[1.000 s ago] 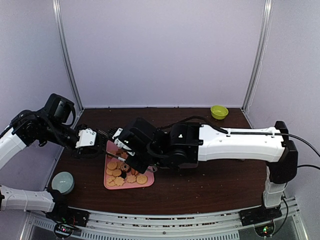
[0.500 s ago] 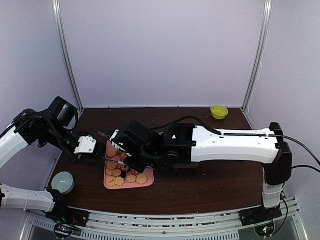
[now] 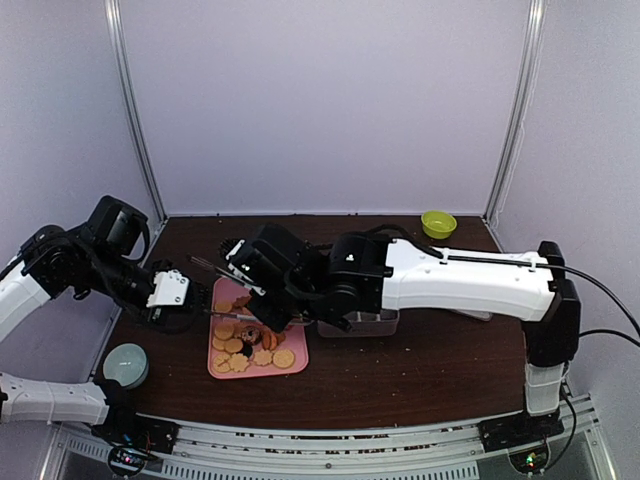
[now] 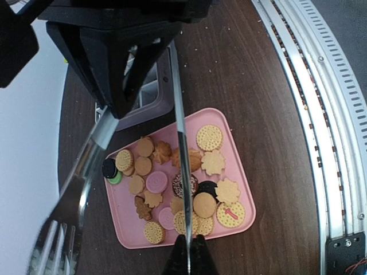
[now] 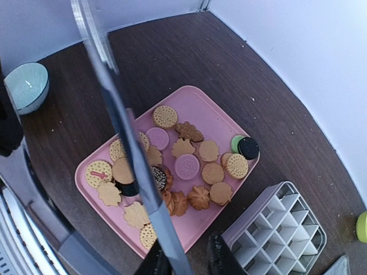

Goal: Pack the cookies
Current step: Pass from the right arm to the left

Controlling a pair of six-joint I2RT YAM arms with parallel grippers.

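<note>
We see the cookies mostly golden-orange, several dotted with fine holes. A few pink rounds lie among them, along with a black cookie, a green cookie and a golden round with a red mark. Their tray is plain pink and the tabletop is dark brown. The tongs are silvery and the compartment box pale grey. One bowl is pale teal and the small bowl is yellow-green.
</note>
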